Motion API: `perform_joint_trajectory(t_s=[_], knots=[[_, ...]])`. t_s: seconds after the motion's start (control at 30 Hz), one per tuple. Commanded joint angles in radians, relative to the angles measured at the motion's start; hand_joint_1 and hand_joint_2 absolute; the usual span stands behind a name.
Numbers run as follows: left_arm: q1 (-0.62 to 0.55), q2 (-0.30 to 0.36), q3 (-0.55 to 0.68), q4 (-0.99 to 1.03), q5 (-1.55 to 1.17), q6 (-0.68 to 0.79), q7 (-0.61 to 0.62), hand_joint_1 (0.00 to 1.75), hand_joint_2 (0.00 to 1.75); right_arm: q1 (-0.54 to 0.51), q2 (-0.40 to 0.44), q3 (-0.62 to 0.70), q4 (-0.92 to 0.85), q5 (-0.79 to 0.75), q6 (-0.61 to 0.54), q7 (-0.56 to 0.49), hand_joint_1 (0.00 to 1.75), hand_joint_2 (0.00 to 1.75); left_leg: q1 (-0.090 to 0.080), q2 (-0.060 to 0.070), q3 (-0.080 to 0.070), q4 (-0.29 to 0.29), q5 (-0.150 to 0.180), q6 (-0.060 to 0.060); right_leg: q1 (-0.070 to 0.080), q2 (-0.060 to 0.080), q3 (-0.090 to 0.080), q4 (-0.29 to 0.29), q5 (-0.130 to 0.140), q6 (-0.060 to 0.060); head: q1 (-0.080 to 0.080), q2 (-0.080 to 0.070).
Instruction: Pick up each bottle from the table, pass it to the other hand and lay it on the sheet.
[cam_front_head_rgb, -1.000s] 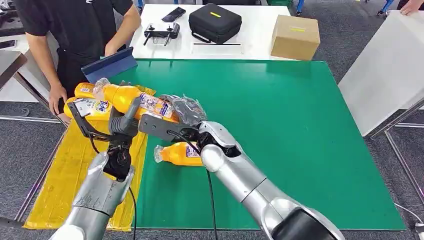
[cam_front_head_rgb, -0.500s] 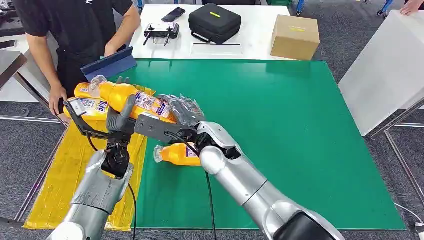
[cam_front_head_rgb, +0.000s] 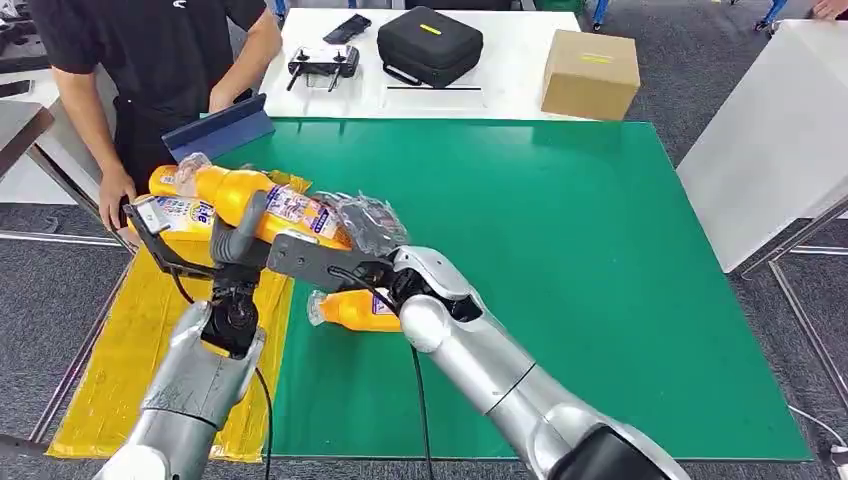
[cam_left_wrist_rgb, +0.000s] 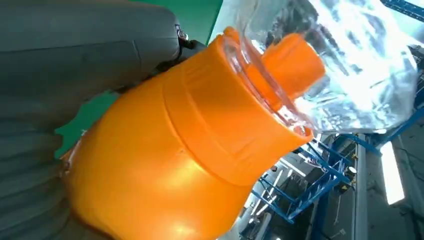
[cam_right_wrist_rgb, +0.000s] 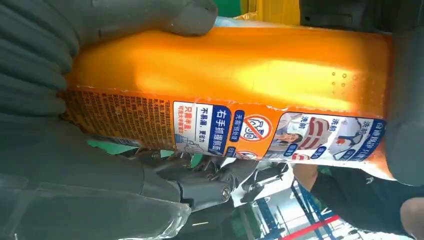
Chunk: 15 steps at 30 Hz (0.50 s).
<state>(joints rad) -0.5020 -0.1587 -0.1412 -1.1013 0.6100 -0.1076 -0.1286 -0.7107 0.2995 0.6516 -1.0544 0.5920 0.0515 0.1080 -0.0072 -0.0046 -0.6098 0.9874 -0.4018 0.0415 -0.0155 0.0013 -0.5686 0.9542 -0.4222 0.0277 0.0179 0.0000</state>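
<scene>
A yellow sheet (cam_front_head_rgb: 120, 350) hangs over the left edge of the green bench (cam_front_head_rgb: 600, 290), and an orange bottle (cam_front_head_rgb: 355, 310) lies on the green just beside it. Above, the left robot hand (cam_front_head_rgb: 235, 245) and the right robot hand (cam_front_head_rgb: 365, 225) both grip one orange detergent bottle (cam_front_head_rgb: 265, 200), held lengthwise between them over the sheet. Two more bottles (cam_front_head_rgb: 175, 205) lie on the sheet's far end. A person (cam_front_head_rgb: 150, 60) stands behind, by the white table (cam_front_head_rgb: 500, 70).
</scene>
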Motion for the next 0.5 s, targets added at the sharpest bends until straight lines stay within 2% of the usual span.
perform_joint_trajectory(t_s=[0.03, 0.5], knots=[[-0.034, 0.0, 0.002, 0.035, 0.009, 0.0, 0.023, 1.75, 1.75, -0.024, -0.008, 0.101, -0.024, -0.006, 0.027, -0.011, 1.75, 1.75, 0.0, 0.001, 0.004, 0.001, -0.002, -0.003, 0.0, 0.0, 0.004, 0.0, -0.002, -0.002, 0.0, 0.0], [-0.027, -0.002, 0.008, 0.028, 0.027, -0.008, 0.029, 1.75, 1.75, -0.026, -0.017, 0.103, -0.014, -0.007, 0.026, -0.009, 1.75, 1.75, 0.0, 0.0, 0.001, 0.0, -0.001, -0.002, 0.0, 0.0, 0.001, 0.0, -0.001, -0.001, 0.0, 0.0]])
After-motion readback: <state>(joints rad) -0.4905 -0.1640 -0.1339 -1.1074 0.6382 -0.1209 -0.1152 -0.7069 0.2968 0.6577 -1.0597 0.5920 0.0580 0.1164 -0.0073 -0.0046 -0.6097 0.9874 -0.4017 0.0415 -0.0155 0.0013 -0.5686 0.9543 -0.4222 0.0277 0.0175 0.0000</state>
